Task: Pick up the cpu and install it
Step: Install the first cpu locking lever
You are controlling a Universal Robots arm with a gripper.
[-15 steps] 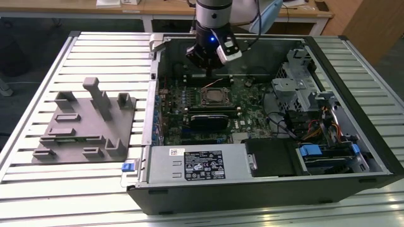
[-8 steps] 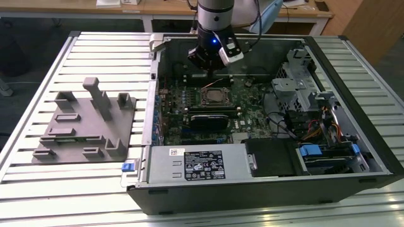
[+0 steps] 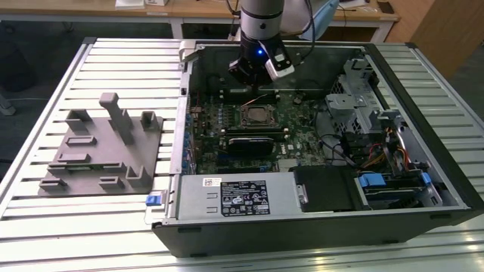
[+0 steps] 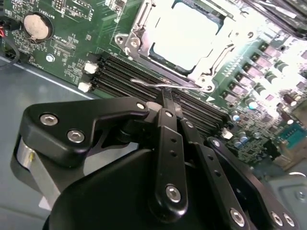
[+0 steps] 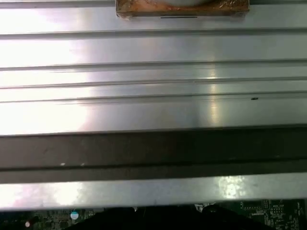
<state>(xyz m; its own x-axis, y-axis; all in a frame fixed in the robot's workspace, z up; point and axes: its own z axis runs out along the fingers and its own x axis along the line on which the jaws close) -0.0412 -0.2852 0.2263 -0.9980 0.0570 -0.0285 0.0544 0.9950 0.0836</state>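
Note:
The cpu [image 4: 186, 34], a pale silver square, lies inside the metal-framed socket [image 4: 139, 36] on the green motherboard [image 4: 72, 43] in the second wrist view. My gripper [image 4: 166, 94] is shut, its black fingertips pressed together right at the thin wire socket lever [image 4: 144, 83] that runs along the socket's edge. Whether the tips touch the lever I cannot tell. In the exterior view the gripper [image 3: 253, 82] hangs inside the open computer case, just behind the socket [image 3: 258, 116].
The open case [image 3: 318, 226] lies on a slatted metal table [image 3: 113, 62]. A grey moulded tray [image 3: 98, 147] sits at the exterior view's left. Memory slots [image 4: 144, 72], a black heatsink block [image 3: 250, 144], cables and a drive cage [image 3: 378, 130] crowd the case.

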